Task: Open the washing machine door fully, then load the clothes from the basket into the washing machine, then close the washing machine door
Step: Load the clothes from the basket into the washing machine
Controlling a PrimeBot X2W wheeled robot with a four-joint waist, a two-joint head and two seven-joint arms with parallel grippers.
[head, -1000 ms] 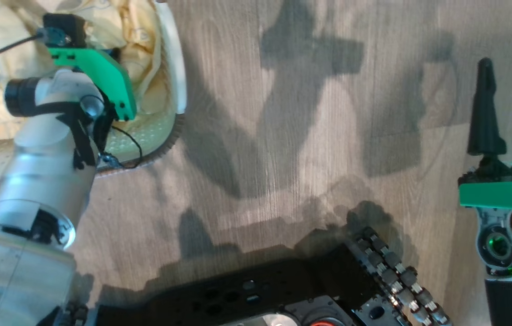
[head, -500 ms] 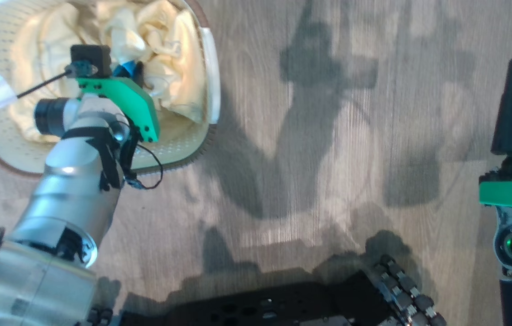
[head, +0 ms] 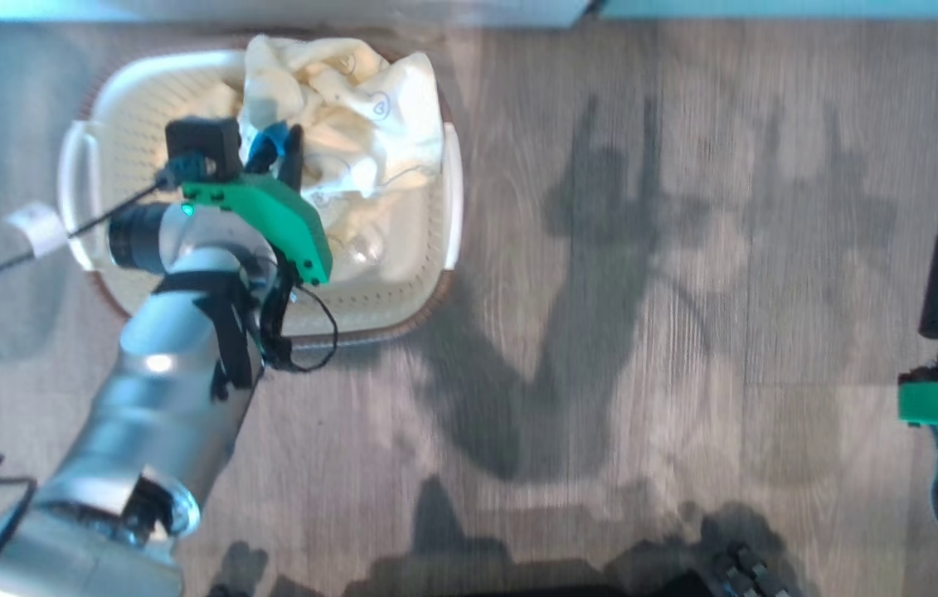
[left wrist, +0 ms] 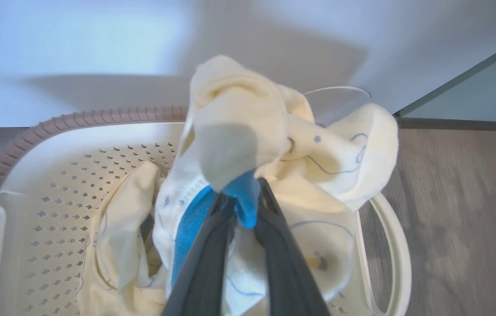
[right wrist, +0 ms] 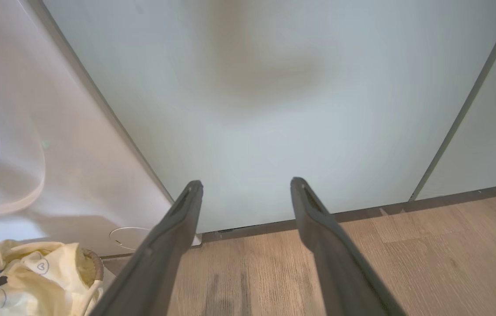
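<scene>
clothes bunched above basket on floor, blue patch pinched by left gripper, tips partly buried in fabric. right gripper spread; one finger cut off at head view's edge.

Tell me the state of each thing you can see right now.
left gripper, shut on the clothes.
right gripper, open, empty.
clothes, bunched, partly raised above the basket.
basket, upright on the floor, clothes inside.
washing machine, open or closed cannot be told.

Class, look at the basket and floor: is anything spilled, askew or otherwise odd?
Nothing spilled or damaged. The clothes rise above the basket rim only because the left gripper pinches their blue patch.
</scene>
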